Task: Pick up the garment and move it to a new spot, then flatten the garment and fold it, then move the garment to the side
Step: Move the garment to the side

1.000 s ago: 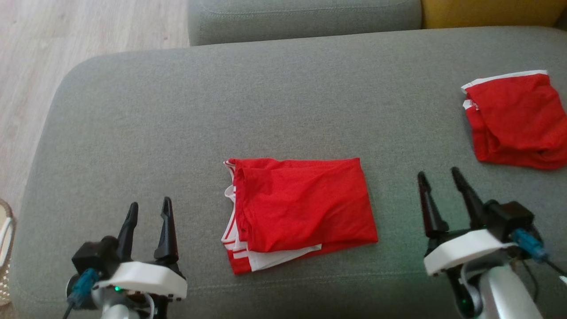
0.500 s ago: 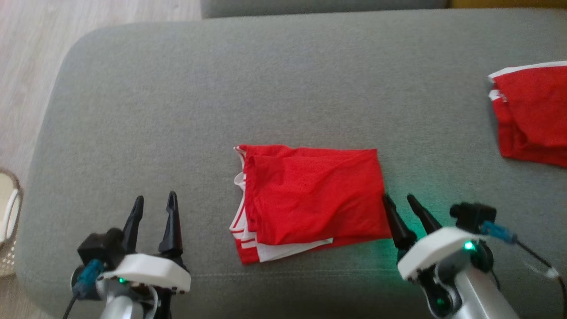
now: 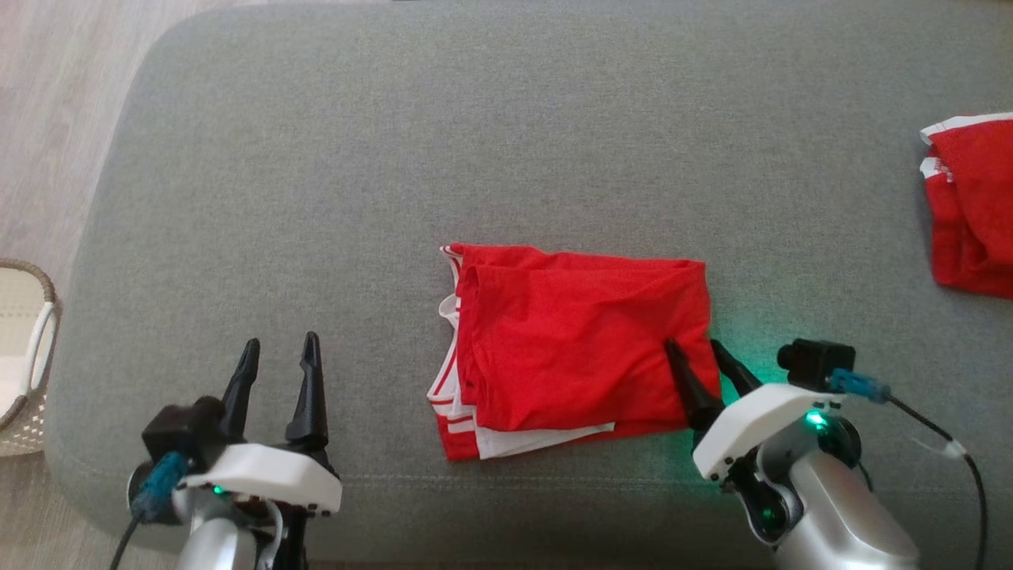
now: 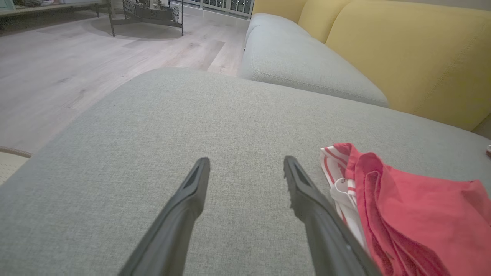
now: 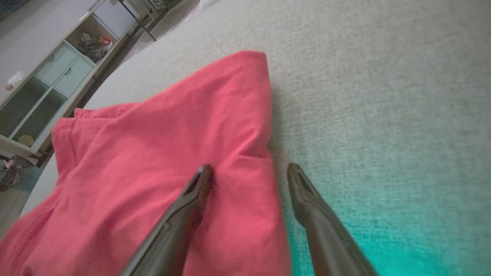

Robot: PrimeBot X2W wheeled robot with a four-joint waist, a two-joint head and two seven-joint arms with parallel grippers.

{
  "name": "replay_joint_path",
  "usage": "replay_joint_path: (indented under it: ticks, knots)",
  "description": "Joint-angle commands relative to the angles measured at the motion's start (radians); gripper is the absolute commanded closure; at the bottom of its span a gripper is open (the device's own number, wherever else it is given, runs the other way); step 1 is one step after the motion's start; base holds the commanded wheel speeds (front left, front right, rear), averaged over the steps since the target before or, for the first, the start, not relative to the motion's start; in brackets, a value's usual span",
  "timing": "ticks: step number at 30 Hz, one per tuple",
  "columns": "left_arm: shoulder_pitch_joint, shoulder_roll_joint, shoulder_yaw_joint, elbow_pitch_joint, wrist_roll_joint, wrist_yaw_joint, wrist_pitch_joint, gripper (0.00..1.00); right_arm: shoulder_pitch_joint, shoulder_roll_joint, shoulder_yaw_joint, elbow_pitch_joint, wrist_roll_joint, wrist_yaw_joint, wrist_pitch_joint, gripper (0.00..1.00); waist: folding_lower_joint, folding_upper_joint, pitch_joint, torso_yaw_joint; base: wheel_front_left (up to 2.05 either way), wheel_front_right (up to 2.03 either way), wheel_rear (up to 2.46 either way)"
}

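Right wrist view showed my right gripper (image 5: 249,168) spread wide and holding nothing, straddling the right-hand edge of the folded red garment (image 5: 153,134). One finger stood over the cloth and the other over the bare grey sofa cushion (image 5: 383,96), so the folded edge ran between them. I judged that I had set it there to pinch all the layers at that edge together; a grip on the top layer alone would probably have pulled the fold open. Whether the fingertips were touching the fabric I could not tell.

From the head camera the garment lay near the middle of the cushion, toward its front, in a fairly neat rectangle with white-striped trim showing along its left side. It seemed to be folded already, which left the move to the side.

My left gripper (image 3: 281,340) was also spread and empty, well apart from the garment over bare cushion. A second red garment (image 3: 969,206) lay at the far right, probably where this one belonged.
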State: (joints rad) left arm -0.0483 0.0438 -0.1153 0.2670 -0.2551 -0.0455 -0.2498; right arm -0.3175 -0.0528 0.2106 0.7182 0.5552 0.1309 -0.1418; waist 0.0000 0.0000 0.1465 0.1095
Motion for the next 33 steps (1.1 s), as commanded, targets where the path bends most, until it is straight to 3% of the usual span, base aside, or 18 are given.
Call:
replay_joint_path:
  ticks: [1, 4, 5, 6, 9, 15, 22, 27, 33]
  knots:
    - [-0.045, 0.006, 0.033, -0.023, -0.008, -0.005, -0.012, 0.0, -0.042, 0.003, 0.031, -0.005, -0.001, 0.0, -0.003, 0.0, 0.0, 0.0, 0.0, 0.001, 0.0, 0.0, 0.0]
    - [-0.052, 0.006, 0.027, -0.023, -0.02, -0.003, -0.012, 0.0, -0.064, 0.003, 0.052, 0.035, -0.012, 0.0, -0.007, 0.03, 0.0, 0.0, 0.0, 0.002, 0.0, 0.0, 0.0]
    - [-0.053, 0.006, 0.024, -0.023, -0.018, -0.003, -0.012, 0.0, -0.07, 0.003, 0.06, 0.046, -0.015, 0.0, -0.009, 0.72, 0.0, 0.0, -0.001, 0.002, 0.0, 0.0, 0.0]
    - [-0.054, 0.006, 0.02, -0.023, -0.017, -0.002, -0.012, 0.0, -0.075, 0.003, 0.067, 0.056, -0.022, 0.0, -0.014, 1.0, 0.0, 0.0, -0.002, 0.001, 0.0, 0.0, 0.0]
    - [-0.055, 0.006, 0.012, -0.025, -0.017, 0.001, -0.012, 0.0, -0.09, 0.003, 0.083, 0.086, -0.064, 0.0, -0.036, 1.0, 0.0, 0.0, -0.006, -0.004, 0.0, 0.0, 0.0]
    - [-0.05, 0.006, 0.023, -0.031, -0.029, 0.007, -0.012, 0.0, -0.145, 0.0, 0.064, 0.119, -0.278, 0.0, -0.079, 1.0, 0.0, 0.0, -0.015, -0.051, 0.0, 0.0, 0.0]
    - [-0.079, 0.006, 0.004, -0.048, 0.006, -0.008, -0.012, 0.0, -0.222, -0.04, 0.008, 0.015, -0.488, 0.0, -0.066, 1.0, 0.0, 0.0, 0.016, -0.141, 0.0, 0.0, 0.0]
    - [-0.139, 0.013, -0.03, -0.056, 0.068, -0.037, -0.012, 0.0, -0.283, -0.084, -0.021, -0.095, -0.523, 0.0, -0.004, 1.0, 0.0, 0.0, 0.079, -0.198, 0.0, 0.0, 0.0]
    - [-0.267, 0.069, -0.103, -0.06, 0.141, -0.071, -0.012, 0.0, -0.38, -0.169, -0.109, -0.202, -0.491, 0.0, 0.085, 1.0, 0.0, 0.0, 0.196, -0.29, 0.0, 0.0, 0.0]
